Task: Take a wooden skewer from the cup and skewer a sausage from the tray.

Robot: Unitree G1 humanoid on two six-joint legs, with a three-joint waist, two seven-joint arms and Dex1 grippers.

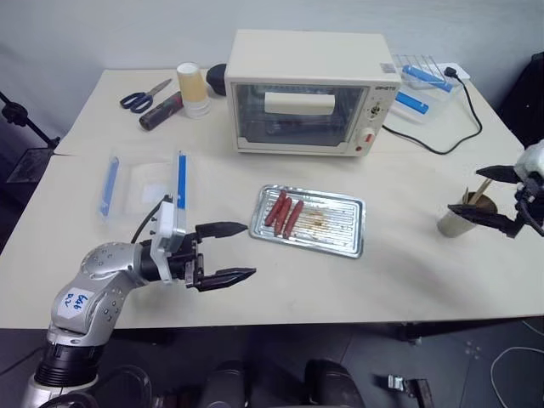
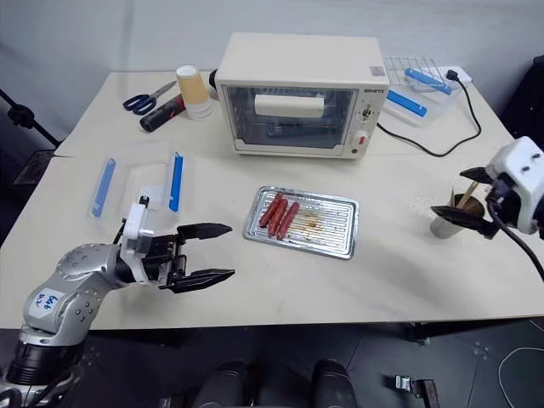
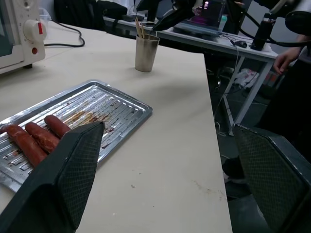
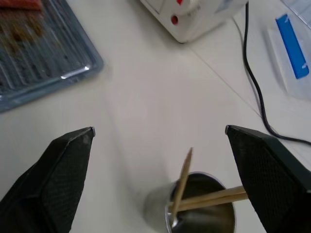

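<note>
While wide over the cup [image 2: 449, 223], right gripper [image 2: 461, 194]; left gripper [image 2: 219, 252] level, wide, empty.

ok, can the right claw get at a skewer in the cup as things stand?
Probably yes. The right claw is open and hangs right at the cup, one finger on either side. The skewers stick up above the rim with nothing covering them. They lean apart, so picking out just one may be fiddly.

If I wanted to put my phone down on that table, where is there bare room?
The widest bare patch lies between the tray and the cup, in front of the oven. The near edge in front of the tray is also bare. The far left corner is crowded with scissors and paper cups.
</note>
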